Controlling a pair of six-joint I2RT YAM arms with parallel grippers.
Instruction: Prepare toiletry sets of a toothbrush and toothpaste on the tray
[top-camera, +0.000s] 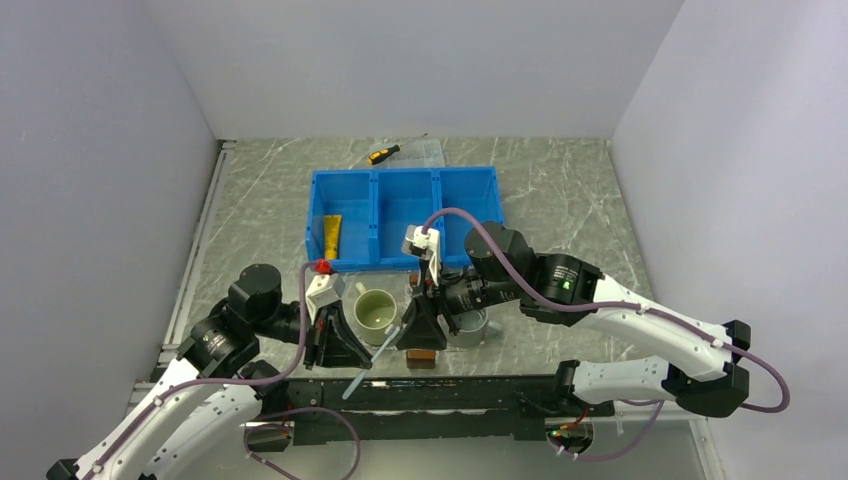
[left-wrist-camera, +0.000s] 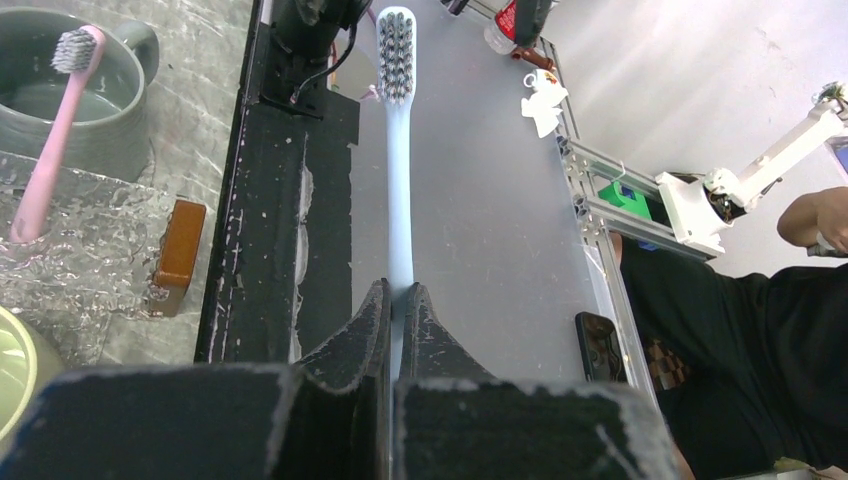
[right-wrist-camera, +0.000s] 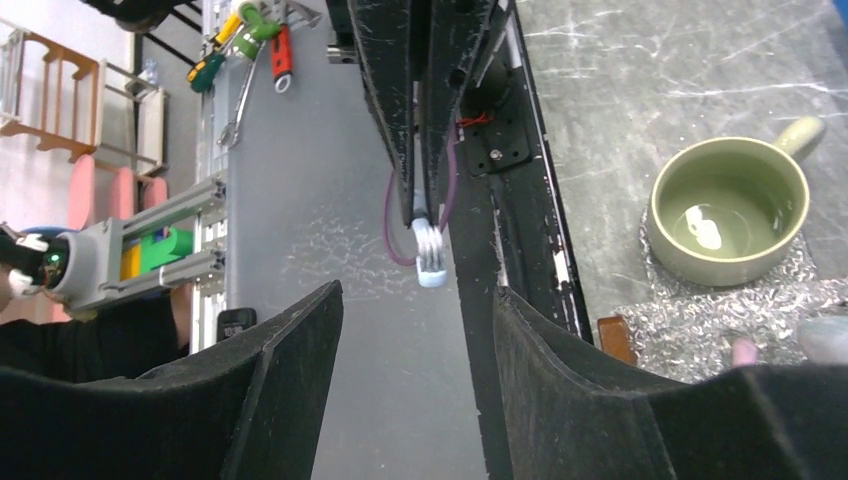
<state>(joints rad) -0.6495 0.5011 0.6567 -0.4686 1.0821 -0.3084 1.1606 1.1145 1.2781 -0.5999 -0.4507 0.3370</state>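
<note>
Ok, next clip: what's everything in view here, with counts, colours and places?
bin: one, blue, three compartments, back centre.
yellow tube: one, bin's left compartment.
screwdriver: one, yellow-black, behind the bin.
tray: one, clear with brown handle, near edge.
green mug: one, pale green, by the tray.
grey mug: one, grey, by the tray.
pink toothbrush: one, head at grey mug, handle over tray.
pale blue toothbrush: one, held in left gripper.
left gripper: black, shut on pale blue toothbrush.
right gripper: black, open, empty, near the tray's handle.
</note>
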